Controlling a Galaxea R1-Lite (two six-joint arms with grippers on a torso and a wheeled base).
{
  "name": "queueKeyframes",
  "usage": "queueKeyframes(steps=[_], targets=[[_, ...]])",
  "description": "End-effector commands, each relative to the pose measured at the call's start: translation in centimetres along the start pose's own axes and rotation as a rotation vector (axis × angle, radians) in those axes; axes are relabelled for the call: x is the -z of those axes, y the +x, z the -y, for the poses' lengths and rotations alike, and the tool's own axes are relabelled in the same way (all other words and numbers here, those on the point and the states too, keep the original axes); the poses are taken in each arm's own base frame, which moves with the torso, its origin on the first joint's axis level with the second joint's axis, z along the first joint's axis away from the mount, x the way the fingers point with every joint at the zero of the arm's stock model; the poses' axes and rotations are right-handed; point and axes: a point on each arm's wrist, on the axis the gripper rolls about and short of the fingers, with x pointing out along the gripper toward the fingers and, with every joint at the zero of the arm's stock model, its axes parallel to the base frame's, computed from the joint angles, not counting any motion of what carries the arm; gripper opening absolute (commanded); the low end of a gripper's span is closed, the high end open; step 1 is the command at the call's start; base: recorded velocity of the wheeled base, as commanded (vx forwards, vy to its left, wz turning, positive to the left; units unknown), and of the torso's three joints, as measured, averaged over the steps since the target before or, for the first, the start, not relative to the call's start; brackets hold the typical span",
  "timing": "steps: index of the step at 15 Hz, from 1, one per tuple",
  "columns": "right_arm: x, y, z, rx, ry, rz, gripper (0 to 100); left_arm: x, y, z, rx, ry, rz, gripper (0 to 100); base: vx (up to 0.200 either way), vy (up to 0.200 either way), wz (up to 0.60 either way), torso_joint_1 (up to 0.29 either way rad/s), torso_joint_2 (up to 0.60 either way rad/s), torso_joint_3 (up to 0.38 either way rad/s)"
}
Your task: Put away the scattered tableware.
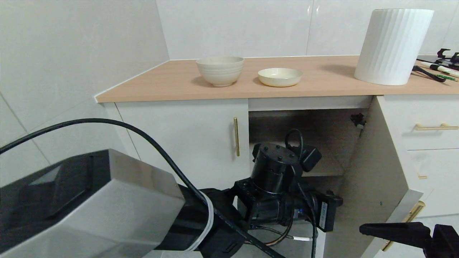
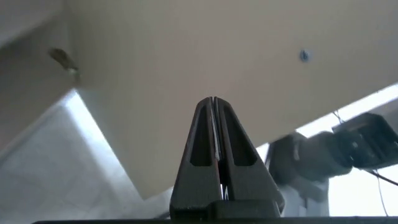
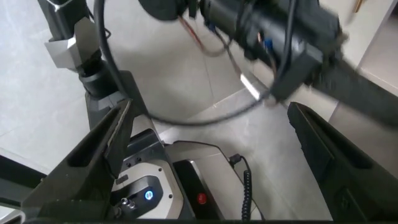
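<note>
The bowl (image 1: 220,70) and shallow dish (image 1: 280,76) sit on the counter (image 1: 161,86), upper centre, above the cabinet (image 1: 322,138) I judge open to receive them; my left gripper (image 2: 214,155) has its fingers pressed together on nothing, and my right gripper (image 3: 211,155) is spread wide, empty.

Left arm (image 1: 276,190) stands before the open cupboard (image 1: 322,123), door (image 1: 373,179) alongside

The left arm (image 1: 279,186) hid the lower part of the open cabinet (image 1: 322,132); tools (image 1: 439,68) on the worktop (image 1: 322,77) ran off the edge.
</note>
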Motion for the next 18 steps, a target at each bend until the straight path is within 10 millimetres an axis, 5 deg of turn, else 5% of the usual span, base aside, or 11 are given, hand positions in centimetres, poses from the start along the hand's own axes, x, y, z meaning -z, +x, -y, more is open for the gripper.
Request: queueKeyframes(steps=[1, 6, 11, 13, 15, 17, 18], targets=[[0.0, -0.1, 0.0, -0.001, -0.002, 0.004, 100, 0.2, 0.4, 1.5, 0.033, 0.009, -0.019, 0, 0.000, 0.000, 0.00, 0.000, 0.00, 0.000], [-0.2, -0.3, -0.1, -0.003, -0.007, 0.019, 100, -0.6, 2.8, 6.0, 0.169, 0.034, -0.084, 0, 0.000, 0.000, 0.00, 0.000, 0.00, 0.000], [-0.2, -0.4, -0.2, -0.002, -0.007, 0.023, 100, -1.8, 2.4, 9.0, 0.225, -0.008, -0.046, 0, 0.000, 0.000, 0.00, 0.000, 0.00, 0.000], [-0.3, -0.4, -0.2, 0.001, -0.005, 0.028, 100, -3.8, -0.1, 7.4, 0.143, -0.037, 0.026, 0, 0.000, 0.000, 0.00, 0.000, 0.00, 0.000], [-0.6, 0.0, 0.0, 0.007, -0.001, 0.024, 100, -5.6, -4.6, 4.1, 0.041, -0.081, 0.077, 0, 0.000, 0.000, 0.00, 0.000, 0.00, 0.000], [-1.9, 2.6, 1.5, 0.121, 0.021, -0.011, 100, -6.4, -10.1, 0.7, -0.090, -0.116, 0.132, 0, 0.000, 0.000, 0.00, 0.000, 0.00, 0.000], [-2.2, 3.2, 2.0, 0.157, 0.027, -0.018, 100, -6.5, -11.3, 0.1, -0.114, -0.122, 0.149, 0, 0.000, 0.000, 0.00, 0.000, 0.00, 0.000]])
